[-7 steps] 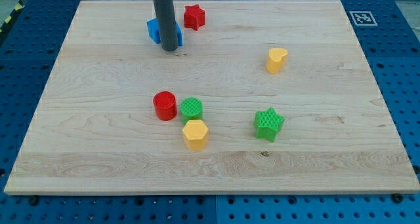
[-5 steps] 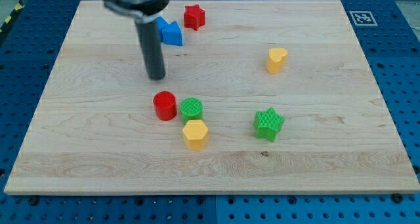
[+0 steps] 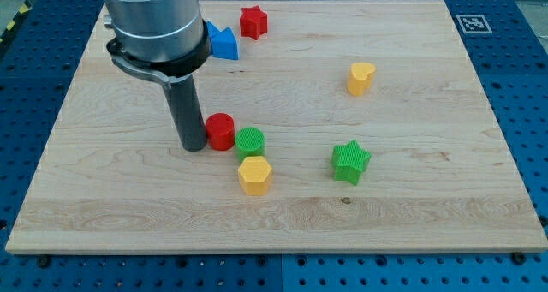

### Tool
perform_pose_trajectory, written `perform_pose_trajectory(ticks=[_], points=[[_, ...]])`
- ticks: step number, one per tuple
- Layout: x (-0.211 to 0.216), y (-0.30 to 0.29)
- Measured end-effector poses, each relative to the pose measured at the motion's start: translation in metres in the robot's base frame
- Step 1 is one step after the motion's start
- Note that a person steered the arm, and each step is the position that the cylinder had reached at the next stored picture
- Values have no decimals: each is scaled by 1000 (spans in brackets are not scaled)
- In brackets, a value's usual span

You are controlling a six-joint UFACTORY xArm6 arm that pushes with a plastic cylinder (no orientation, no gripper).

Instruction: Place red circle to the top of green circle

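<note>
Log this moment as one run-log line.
my tip: at red circle, on its left | red circle: touching green circle, upper left | goal: not yet met

**Colours on our tabletop**

We see a pale, light-brown wooden tabletop (image 3: 411, 198) with fine grain streaks, lying on a blue perforated base (image 3: 531, 86) dotted with dark holes. A small black-and-white square marker (image 3: 470, 23) sits at the far right corner. Our rod is dark grey, nearly black down to my tip (image 3: 193, 146), under a silver-grey metal housing (image 3: 150, 18). The red circle (image 3: 221, 131) is plain bright red; the green circle (image 3: 250, 141) is bright green with fine ribbed lines on top. The yellow hexagon (image 3: 255, 175) is orange-yellow, as is the yellow heart (image 3: 360, 78). The green star (image 3: 350, 161) shows the same ribbing. The red star (image 3: 253, 21) is bright red, the blue block (image 3: 222, 43) vivid blue.
</note>
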State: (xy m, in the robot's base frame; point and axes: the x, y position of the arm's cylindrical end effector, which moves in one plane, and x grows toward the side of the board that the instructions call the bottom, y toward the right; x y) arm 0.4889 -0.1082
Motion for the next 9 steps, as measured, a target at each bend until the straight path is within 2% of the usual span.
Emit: perform_pose_trajectory(ticks=[2,6,9], points=[[14,47],[-52,88],[-122,93]])
